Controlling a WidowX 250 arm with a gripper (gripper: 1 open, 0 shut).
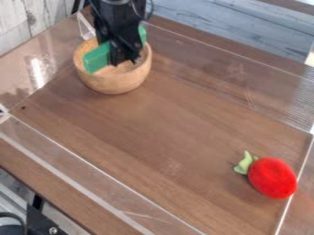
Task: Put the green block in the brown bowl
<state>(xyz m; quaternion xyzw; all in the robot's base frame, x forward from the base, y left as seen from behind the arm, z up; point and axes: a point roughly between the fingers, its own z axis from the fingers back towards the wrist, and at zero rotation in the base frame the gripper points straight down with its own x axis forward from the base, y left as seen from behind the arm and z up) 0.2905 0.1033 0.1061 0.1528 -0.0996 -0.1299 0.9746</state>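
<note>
Looking across the frame, the biggest thing is the dark brown wooden table [185,119], which fills nearly the whole picture, its surface glossy under what looks like a clear sheet whose edges [110,197] run along the lower left. Behind it, along the top, lies a strip of pale grey planks [245,23].

Next in size is the brown bowl [114,75], a round light-wood one with a thick rim, standing on the table in the upper left of the frame. My arm comes down from the top edge directly above it, dark and somewhat blurred, so its details are hard to read.

My claw [121,50] hangs over the bowl's hollow, pointing steeply downward. Its jaws are partly closed and clamped on the green block [95,57], which sticks out to the left of my fingers and a little to their right as well. The block is tilted, its left end lower, and it sits at about rim level inside the bowl's outline; whether it touches the wood I cannot tell.

Smallest is the red strawberry toy [270,176] with green leaves, lying at the lower right of the frame, well apart from the bowl.
</note>
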